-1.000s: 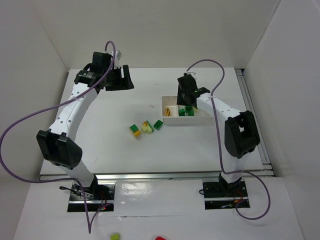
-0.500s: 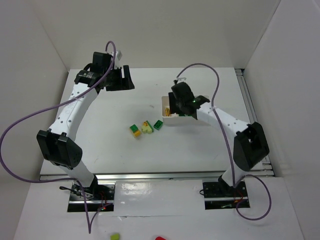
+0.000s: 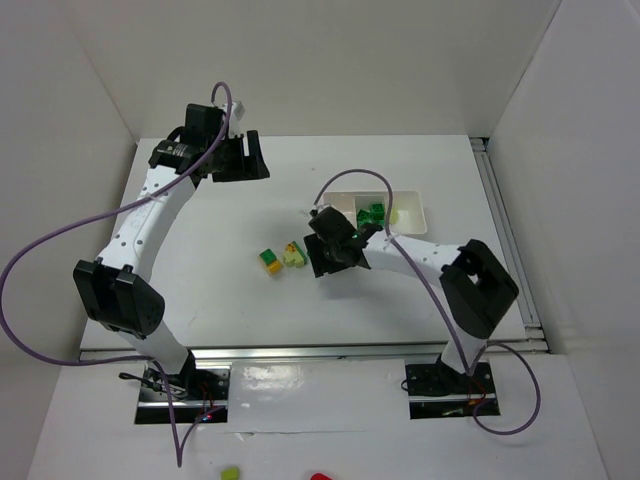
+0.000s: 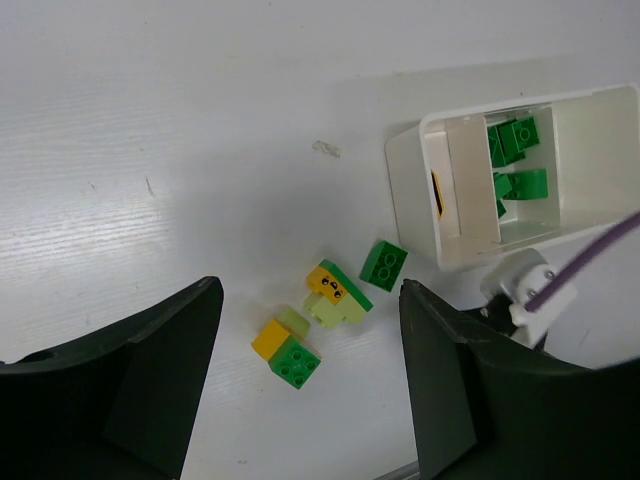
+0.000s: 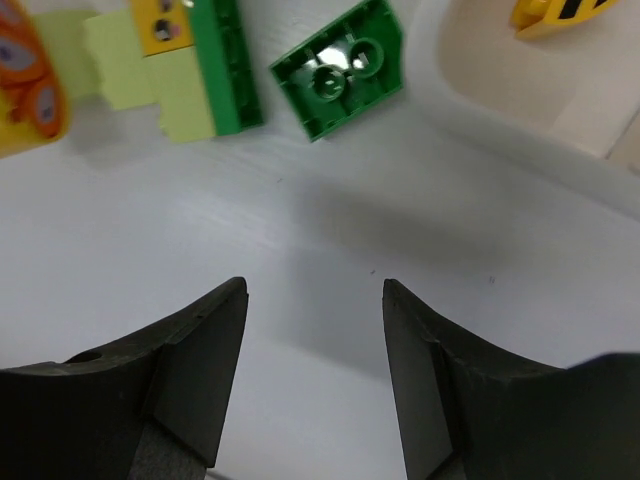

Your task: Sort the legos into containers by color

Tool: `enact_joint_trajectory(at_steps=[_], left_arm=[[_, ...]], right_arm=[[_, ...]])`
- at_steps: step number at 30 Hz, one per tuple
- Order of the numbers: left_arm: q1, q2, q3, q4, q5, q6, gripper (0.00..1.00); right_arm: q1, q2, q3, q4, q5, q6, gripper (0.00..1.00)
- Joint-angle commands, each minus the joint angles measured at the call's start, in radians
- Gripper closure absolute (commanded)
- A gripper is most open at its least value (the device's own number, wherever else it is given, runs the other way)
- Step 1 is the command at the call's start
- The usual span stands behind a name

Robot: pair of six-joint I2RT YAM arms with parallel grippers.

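1. The single dark green studded brick (image 5: 340,70) lies flat on the white table (image 3: 220,290). In the top view it is just outside the white divided plastic tray (image 4: 420,215), at its 8 o'clock. From the right wrist it sits at 12 o'clock, ahead of the jaws.
2. Within the last second the right gripper (image 5: 312,290) has swung off the tray and down beside the loose bricks, its jaws parted and empty. This looks like a drop just finished and the next pick beginning.
3. The left gripper (image 3: 243,160) has not moved. It hangs at the table's 11 o'clock, jaws wide, holding nothing.
4. Three loose groups remain:
   - the green brick
   - a stack of pale yellow-green, orange-yellow and green pieces (image 4: 338,293)
   - an orange-yellow and green pair (image 4: 287,352)
5. The tray holds at least three dark green bricks (image 4: 515,140) together in one compartment, and one orange-yellow piece (image 4: 438,195) in the narrow end compartment.
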Motion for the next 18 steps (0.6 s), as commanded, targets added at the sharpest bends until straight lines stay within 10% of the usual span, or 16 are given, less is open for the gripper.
enact_joint_trajectory(at_steps=[1,18], left_arm=[[0.005,0.005,-0.005,0.013,0.012,0.021,0.19],[0.005,0.005,-0.025,0.013,0.002,0.03,0.19]], right_arm=[[-0.057,0.059,0.07,0.029,0.067,0.027,0.36],[-0.151,0.261,0.291,0.024,0.081,0.117,0.2]])
